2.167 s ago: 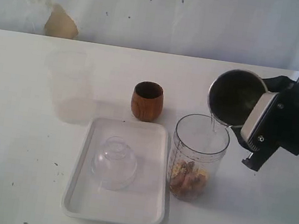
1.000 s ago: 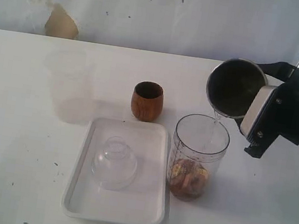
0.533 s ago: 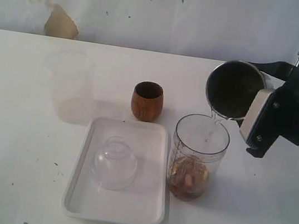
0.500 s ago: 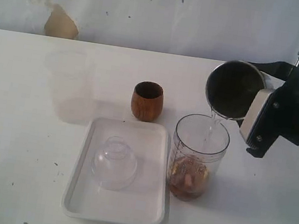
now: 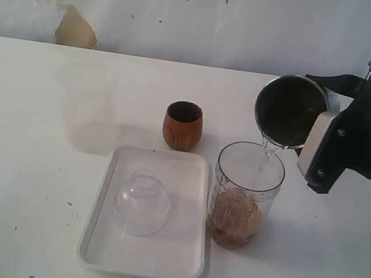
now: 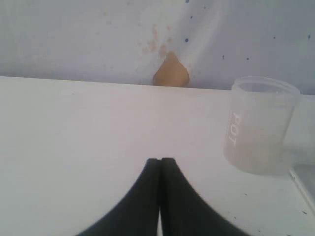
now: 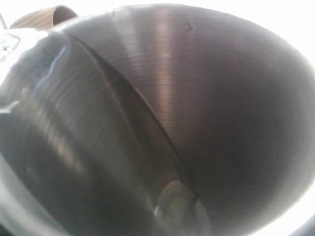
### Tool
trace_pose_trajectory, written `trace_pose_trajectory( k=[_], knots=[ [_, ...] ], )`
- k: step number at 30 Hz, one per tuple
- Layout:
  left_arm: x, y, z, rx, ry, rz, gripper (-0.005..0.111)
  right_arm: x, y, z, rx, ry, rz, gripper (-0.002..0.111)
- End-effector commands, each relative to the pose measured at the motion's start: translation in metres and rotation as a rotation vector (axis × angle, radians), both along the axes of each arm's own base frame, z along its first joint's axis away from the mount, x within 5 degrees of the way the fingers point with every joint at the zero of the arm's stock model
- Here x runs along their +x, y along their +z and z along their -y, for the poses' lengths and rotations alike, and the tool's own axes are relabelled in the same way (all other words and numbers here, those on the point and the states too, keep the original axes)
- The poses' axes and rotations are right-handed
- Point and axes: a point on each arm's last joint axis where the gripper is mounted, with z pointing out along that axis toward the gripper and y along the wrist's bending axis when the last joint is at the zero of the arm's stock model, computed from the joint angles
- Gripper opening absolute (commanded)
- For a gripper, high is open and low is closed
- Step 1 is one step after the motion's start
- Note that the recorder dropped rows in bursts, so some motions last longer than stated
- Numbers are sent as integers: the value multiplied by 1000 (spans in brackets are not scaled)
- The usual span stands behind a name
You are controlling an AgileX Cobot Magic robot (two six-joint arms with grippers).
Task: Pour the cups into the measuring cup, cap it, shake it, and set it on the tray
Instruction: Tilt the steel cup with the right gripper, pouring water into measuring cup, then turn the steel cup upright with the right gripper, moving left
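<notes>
Tumbler [image 5: 289, 111] of brushed steel hangs tipped, grasped by the right gripper [image 5: 314, 130], its mouth just above the measuring cup [image 5: 245, 190] beside the tray [image 5: 181, 264]. Left gripper [image 6: 160, 196] is clenched. The cup's brown fill looks cloudier than 1 second ago.

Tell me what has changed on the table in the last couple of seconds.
The right gripper has lifted slightly and tipped the steel tumbler further, still pouring; the brown mix in the measuring cup has risen and clouded. Nothing was taken or let go. The wooden cup, tray, dome lid, frosted cup and shut left gripper stayed put.
</notes>
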Motion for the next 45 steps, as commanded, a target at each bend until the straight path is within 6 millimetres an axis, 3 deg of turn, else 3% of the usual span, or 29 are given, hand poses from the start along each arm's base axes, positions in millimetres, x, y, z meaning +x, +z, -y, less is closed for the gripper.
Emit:
trace_pose_trajectory(
  k=[1, 31, 45],
  knots=[
    [0, -2, 0, 2, -1, -3, 0, 2, 10, 1, 42, 0, 54, 0],
    [0, -2, 0, 2, -1, -3, 0, 4, 10, 2, 1, -17, 42, 0],
    [0, -2, 0, 2, -1, -3, 0, 7, 13, 4, 511, -133, -201, 0]
  ],
)
